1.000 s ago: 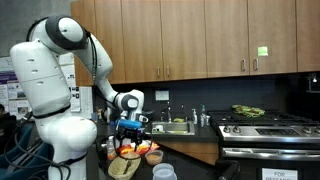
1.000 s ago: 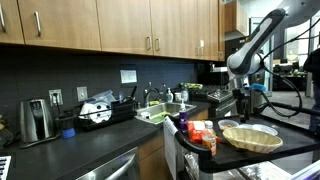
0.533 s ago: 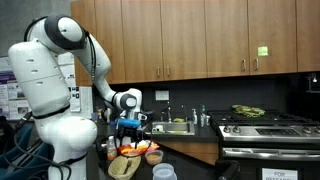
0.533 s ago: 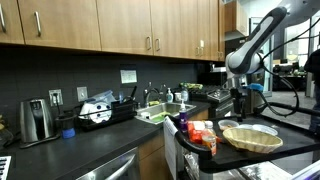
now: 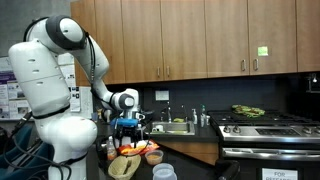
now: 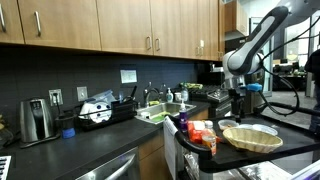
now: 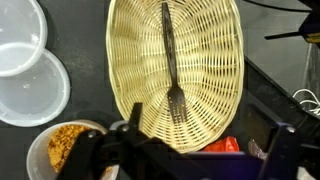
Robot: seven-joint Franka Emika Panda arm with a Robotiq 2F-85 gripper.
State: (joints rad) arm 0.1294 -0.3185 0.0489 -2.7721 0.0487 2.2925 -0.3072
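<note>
Bench [image 7: 85, 35]: dark surface carrying everything listed.
Basket [image 7: 205, 60]: oval wicker, lying flat close to one bench edge.
Gripper [image 7: 188, 155]: hangs above the basket's near end, jaws spread wide, holding nothing.
Containers [image 7: 30, 90]: two clear round ones, just beside the basket, away from that edge.
Bowl [image 7: 62, 150]: holds orange-yellow food, near the basket's end.
Fork [image 7: 172, 70]: dark, lying lengthwise inside the basket, head toward the gripper.

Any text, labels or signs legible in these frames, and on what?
Nothing is legible.
White sign on the oven front: too small.
Green note on a cabinet door: blurred.
Wall poster: blurred.
Placard on the backsplash: blurred.
</note>
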